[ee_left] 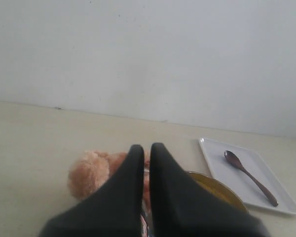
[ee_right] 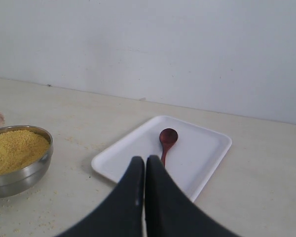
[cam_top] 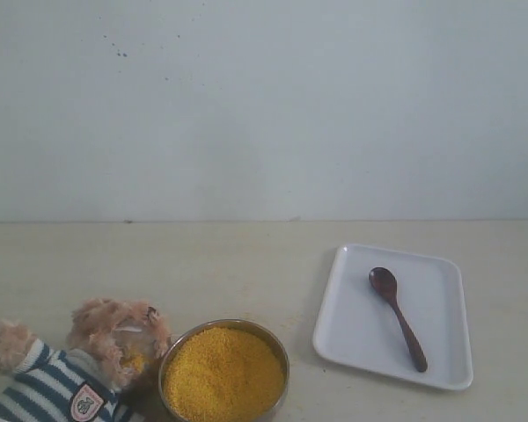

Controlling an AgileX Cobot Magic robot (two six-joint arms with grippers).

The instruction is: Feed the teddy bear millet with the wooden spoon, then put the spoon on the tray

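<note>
The wooden spoon point(cam_top: 397, 317) lies on the white tray point(cam_top: 356, 330) at the right, bowl end toward the wall. The teddy bear point(cam_top: 79, 369) in its striped shirt lies at the lower left, head beside the metal bowl of yellow millet point(cam_top: 223, 373). Neither gripper shows in the exterior view. My left gripper point(ee_left: 146, 148) is shut and empty, above the bear point(ee_left: 91, 170); the bowl point(ee_left: 218, 186), tray point(ee_left: 218, 163) and spoon point(ee_left: 249, 175) lie beyond. My right gripper point(ee_right: 144, 160) is shut and empty, held over the near edge of the tray point(ee_right: 197, 158), with the spoon point(ee_right: 166, 139) just ahead.
A plain wall stands behind the beige table point(cam_top: 202, 264). Stray millet grains speckle the tabletop near the bowl point(ee_right: 19, 165). The table's front edge runs close to the bear and bowl.
</note>
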